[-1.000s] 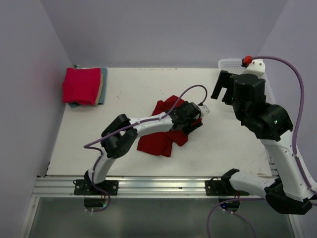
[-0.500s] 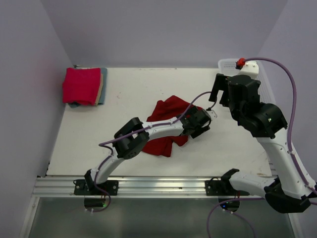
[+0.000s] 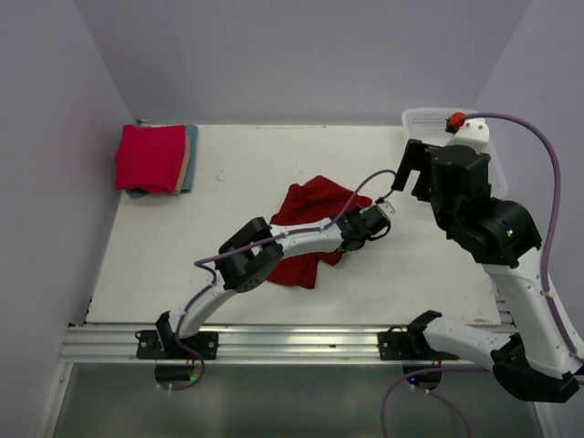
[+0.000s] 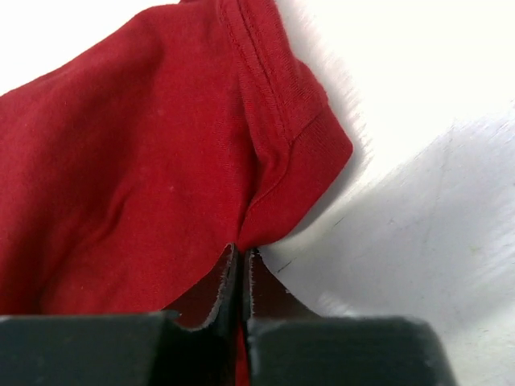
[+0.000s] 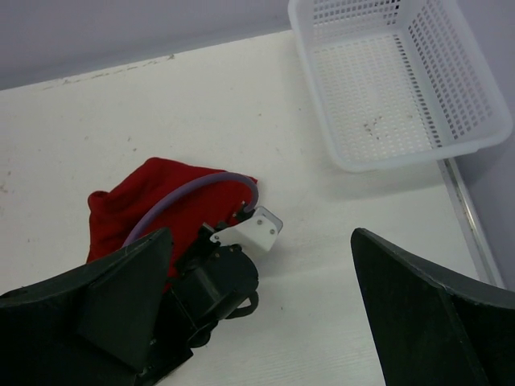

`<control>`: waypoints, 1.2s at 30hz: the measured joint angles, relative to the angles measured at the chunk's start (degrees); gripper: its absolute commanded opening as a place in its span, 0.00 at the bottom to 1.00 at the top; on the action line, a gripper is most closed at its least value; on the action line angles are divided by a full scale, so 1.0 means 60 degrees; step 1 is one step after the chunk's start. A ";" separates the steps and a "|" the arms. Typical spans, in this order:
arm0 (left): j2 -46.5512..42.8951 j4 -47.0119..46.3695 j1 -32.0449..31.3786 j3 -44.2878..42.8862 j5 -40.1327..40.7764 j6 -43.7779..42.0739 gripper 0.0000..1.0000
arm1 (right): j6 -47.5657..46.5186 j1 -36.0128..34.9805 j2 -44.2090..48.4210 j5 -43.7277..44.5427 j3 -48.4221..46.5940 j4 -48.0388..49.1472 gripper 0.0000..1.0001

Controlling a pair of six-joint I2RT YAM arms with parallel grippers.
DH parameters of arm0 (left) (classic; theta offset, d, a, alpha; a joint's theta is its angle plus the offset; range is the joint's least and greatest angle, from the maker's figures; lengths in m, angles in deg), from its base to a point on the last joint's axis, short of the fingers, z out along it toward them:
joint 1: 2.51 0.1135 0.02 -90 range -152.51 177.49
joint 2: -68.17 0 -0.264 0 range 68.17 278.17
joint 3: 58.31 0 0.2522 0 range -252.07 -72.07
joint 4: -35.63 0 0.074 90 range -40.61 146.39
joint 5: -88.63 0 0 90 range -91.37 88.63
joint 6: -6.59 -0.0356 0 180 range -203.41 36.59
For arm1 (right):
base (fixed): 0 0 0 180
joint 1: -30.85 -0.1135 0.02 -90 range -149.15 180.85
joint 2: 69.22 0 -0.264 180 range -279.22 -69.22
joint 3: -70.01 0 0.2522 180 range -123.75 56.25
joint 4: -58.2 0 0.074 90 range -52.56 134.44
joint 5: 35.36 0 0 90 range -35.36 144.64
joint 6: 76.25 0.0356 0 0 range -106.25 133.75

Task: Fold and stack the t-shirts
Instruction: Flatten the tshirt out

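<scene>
A dark crimson t-shirt point(image 3: 306, 205) lies crumpled at mid-table. My left gripper point(image 3: 351, 239) is down at its right edge, and the left wrist view shows the jaws point(image 4: 243, 251) shut on a fold of the crimson cloth point(image 4: 145, 161) beside a hemmed sleeve. My right gripper point(image 3: 412, 173) hangs open above the table to the right, with nothing between its fingers point(image 5: 259, 235); below it are the left wrist and the crimson shirt point(image 5: 137, 201). A brighter pinkish-red t-shirt point(image 3: 149, 157) lies folded on a blue-grey one point(image 3: 190, 155) at the back left.
A white mesh basket point(image 3: 420, 119) stands at the back right corner, with nothing in it in the right wrist view point(image 5: 315, 76). The purple cable of the left arm point(image 3: 365, 182) loops over the crimson shirt. Walls close in the table on three sides.
My left gripper moved down at the crimson shirt's right edge and shut on the cloth. The right arm shifted slightly and stayed open.
</scene>
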 measured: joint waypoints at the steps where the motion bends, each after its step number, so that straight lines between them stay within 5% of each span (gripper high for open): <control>1: 0.0011 0.0015 0.0000 0.0007 0.0106 0.0058 0.00 | 0.0000 0.0000 0.0069 0.0022 0.0004 0.0004 0.97; 10: -0.0692 0.0477 0.0000 0.0495 0.0896 0.0051 0.00 | -0.0011 0.0000 0.0481 0.0390 0.0018 -0.0007 0.98; 26: -0.6655 0.1490 0.0313 -0.1610 0.3282 -0.1067 0.00 | 0.0087 0.0004 0.0393 0.0634 0.1851 0.0579 0.99; 36: -0.6816 0.2601 0.0310 -0.0470 0.3468 -0.0710 0.00 | 0.0739 0.0022 -0.0375 -0.3155 0.4047 0.2499 0.99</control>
